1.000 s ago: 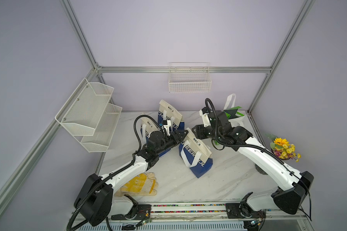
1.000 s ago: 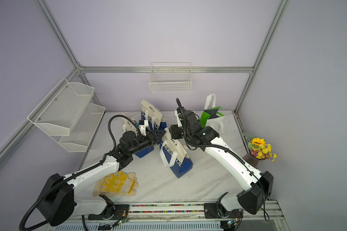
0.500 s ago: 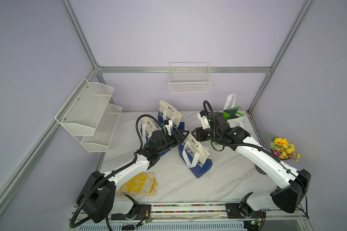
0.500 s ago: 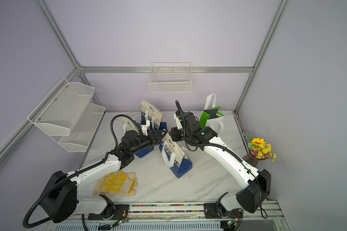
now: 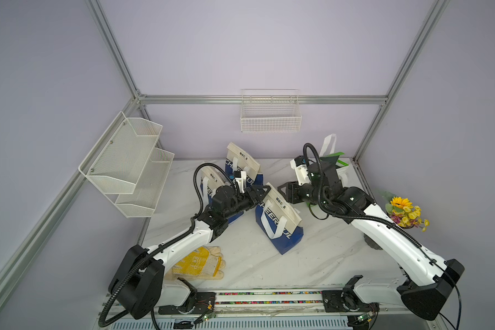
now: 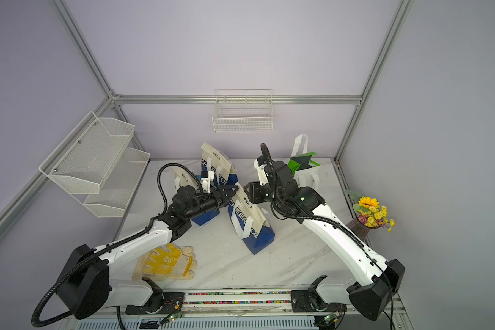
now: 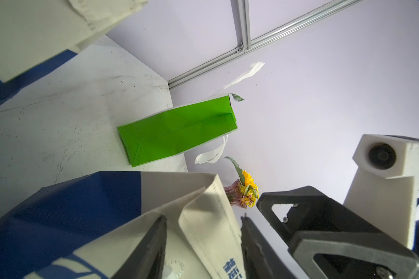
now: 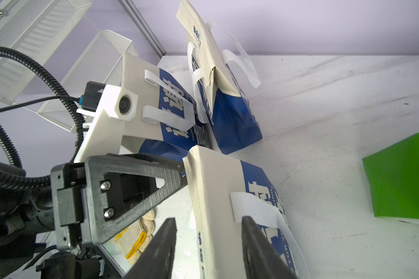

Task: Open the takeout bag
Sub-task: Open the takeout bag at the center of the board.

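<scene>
The takeout bag (image 5: 279,221) is blue below and cream above, with white handles, and stands mid-table in both top views (image 6: 250,223). My left gripper (image 5: 265,191) reaches its top edge from the left. My right gripper (image 5: 283,191) meets the same edge from the right. In the left wrist view the cream folded rim of the bag (image 7: 208,217) lies between the spread jaws of the left gripper (image 7: 203,244), with gaps on both sides. In the right wrist view the right gripper (image 8: 208,241) is open too, straddling the bag's rim (image 8: 218,183).
Two more blue and cream bags (image 5: 242,163) (image 5: 209,183) stand behind the left arm. A green and white bag (image 5: 330,160) is at the back right. Yellow work gloves (image 5: 200,261) lie front left. A flower vase (image 5: 403,211), wire basket (image 5: 270,114) and mesh shelf (image 5: 126,168) line the edges.
Very little: the right arm has shifted slightly, and both grippers stay at the bag's top edge.
</scene>
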`<state>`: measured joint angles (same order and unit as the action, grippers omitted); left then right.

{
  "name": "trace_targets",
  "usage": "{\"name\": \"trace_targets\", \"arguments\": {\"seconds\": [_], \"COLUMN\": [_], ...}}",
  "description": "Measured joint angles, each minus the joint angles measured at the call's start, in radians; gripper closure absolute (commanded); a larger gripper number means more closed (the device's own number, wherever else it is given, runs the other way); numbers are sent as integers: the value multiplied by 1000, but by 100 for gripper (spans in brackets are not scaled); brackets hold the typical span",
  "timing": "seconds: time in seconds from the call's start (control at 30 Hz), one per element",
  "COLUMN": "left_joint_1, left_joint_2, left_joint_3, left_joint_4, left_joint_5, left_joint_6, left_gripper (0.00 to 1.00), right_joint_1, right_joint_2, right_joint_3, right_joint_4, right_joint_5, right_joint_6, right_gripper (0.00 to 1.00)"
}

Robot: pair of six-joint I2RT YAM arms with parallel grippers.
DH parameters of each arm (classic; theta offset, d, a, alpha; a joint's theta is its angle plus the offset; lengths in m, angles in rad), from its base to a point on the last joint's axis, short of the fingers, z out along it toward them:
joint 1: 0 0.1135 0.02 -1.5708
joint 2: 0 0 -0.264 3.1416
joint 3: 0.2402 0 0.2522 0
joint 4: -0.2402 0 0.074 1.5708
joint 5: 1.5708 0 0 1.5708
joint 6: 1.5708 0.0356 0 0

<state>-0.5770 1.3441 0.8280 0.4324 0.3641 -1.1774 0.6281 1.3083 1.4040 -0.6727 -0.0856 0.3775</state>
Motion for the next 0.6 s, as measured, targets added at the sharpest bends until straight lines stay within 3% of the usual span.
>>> {"name": "trace_targets", "arguments": {"seconds": [0.1,0.33,0.43,0.6], "left_joint_1": [0,0,0,0], "left_joint_2": [0,3,11,47], "left_joint_3": [0,0,1,24], "left_joint_4": [-1,0,0,2], "left_joint_5": [0,1,2,10], "left_joint_6": [-1,-8,-8,-8], "left_gripper": [49,51,53,57], "right_joint_1": [0,0,0,-17], "right_joint_2": [30,130,128,117], "right_joint_3": [0,0,-8,-38], "right_joint_4": [6,37,52,88], "right_joint_5": [-19,-70,-87,-129], "right_joint_6": [-4,-10,-13,-13], "right_gripper": [60,94,100,100]}}
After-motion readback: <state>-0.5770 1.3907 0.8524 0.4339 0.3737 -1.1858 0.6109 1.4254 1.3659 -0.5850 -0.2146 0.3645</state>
